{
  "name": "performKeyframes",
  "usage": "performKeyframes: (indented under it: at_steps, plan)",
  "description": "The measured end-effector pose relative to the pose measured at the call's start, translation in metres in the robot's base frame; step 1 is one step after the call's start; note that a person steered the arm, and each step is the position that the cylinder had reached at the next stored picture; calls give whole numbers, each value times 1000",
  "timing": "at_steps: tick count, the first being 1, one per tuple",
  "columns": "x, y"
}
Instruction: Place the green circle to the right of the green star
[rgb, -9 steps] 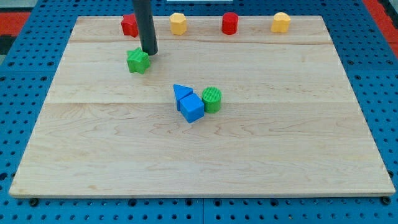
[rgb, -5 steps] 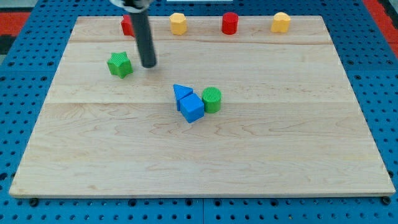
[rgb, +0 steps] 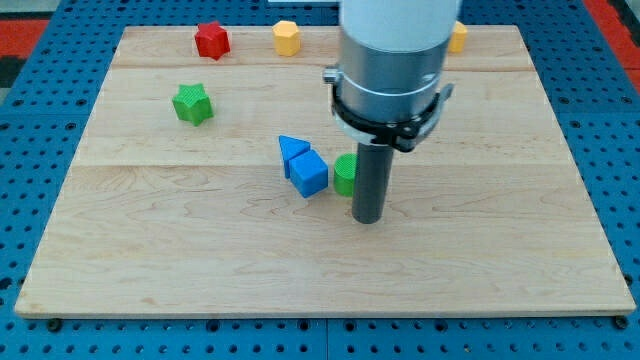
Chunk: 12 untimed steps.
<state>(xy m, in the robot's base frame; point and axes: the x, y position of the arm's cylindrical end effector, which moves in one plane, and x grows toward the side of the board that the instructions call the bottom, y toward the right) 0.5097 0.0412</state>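
The green star (rgb: 192, 103) lies at the board's upper left. The green circle (rgb: 344, 174) sits near the middle, partly hidden behind my rod, just right of the blue cube (rgb: 309, 173) with a small gap. My tip (rgb: 367, 219) rests on the board just below and right of the green circle, close to it. The arm's body covers the board's upper middle.
A blue triangle (rgb: 291, 149) touches the blue cube's upper left. A red star (rgb: 211, 39) and a yellow block (rgb: 287, 37) lie along the top edge. Another yellow block (rgb: 457, 37) peeks out at the arm's right. The wooden board (rgb: 500, 250) has blue pegboard around it.
My tip moved from beside the green star, down and right, to just below the green circle. The star had been pushed left earlier and now lies still. The arm hides the red cylinder.
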Motion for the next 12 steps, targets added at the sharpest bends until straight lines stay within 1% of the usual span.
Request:
performKeyframes:
  at_steps: [5, 7, 8, 9, 10, 11, 12]
  plan:
    - [-96, -4]
    - [-142, -8]
    - [-138, 19]
    - [-101, 51]
    - [-98, 5]
    - [-105, -27]
    - [-117, -47]
